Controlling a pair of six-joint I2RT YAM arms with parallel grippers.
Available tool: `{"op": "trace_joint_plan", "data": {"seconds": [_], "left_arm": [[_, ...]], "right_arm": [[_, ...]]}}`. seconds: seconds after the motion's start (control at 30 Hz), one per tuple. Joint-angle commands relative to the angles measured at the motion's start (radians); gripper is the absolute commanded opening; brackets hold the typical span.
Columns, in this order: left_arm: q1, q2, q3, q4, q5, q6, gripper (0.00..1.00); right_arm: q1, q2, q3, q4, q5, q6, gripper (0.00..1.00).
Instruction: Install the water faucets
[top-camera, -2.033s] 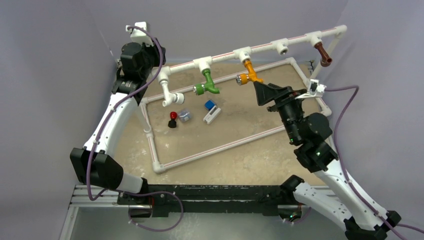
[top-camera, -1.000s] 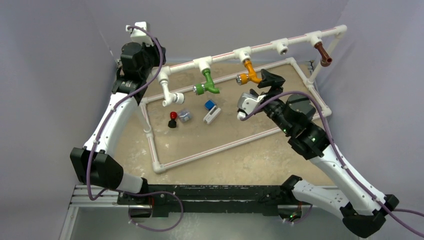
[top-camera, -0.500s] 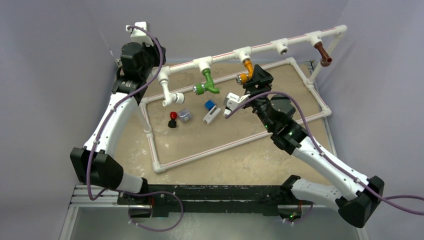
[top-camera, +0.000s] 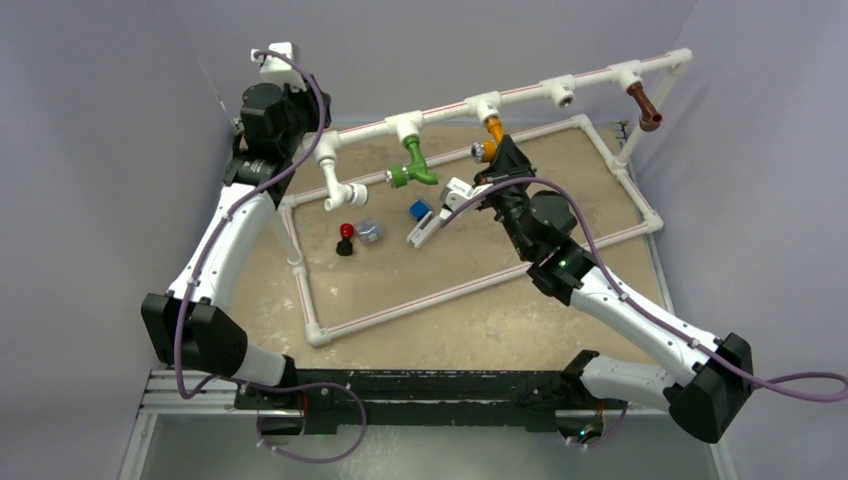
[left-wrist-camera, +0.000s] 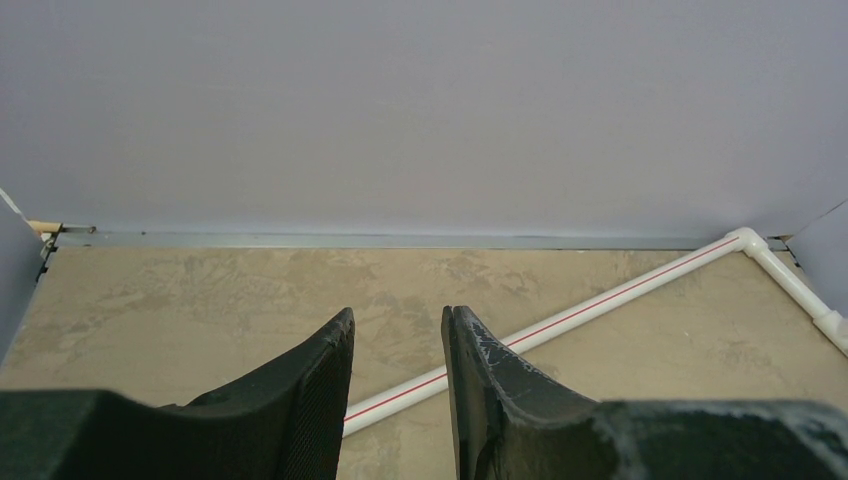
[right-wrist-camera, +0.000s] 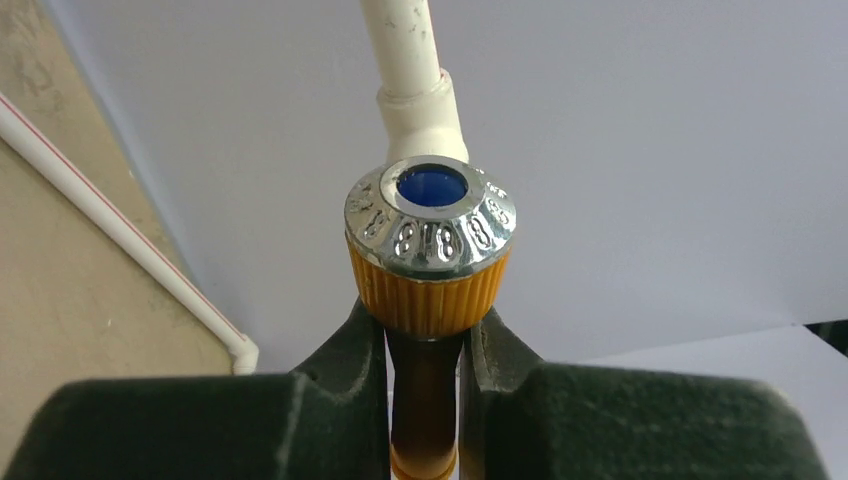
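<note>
Four water faucets hang from the raised white pipe rail: white at the far left, green, orange with a silver round cap, and brown at the far right. My right gripper is shut on the orange faucet. In the right wrist view its fingertips squeeze the dark neck just below the orange ribbed collar. The right gripper points about level. My left gripper hangs high at the back left, open a little, with nothing between its fingers.
Inside the white pipe frame on the tan table lie a red-and-black knob, a small grey block and a blue-and-white piece. An open tee socket and the white faucet hang on the rail.
My right arm shifted a little beside the orange faucet, turned its wrist, and its jaws closed on the faucet's neck. The left arm stayed still.
</note>
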Motion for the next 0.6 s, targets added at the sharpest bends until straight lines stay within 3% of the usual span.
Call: {"op": "trace_joint_plan", "data": {"seconds": [0.0,0.57], "left_arm": [[0.002,0.102,-0.092,-0.224,0.020,0.003,0.37],[0.002,0.103,-0.091,-0.226,0.022,0.000,0.37]], "right_arm": [[0.012,-0.010,-0.031,0.149,0.016,0.138,0.00],[0.050,-0.072,-0.161,0.456,-0.086,1.251,0.00]]}}
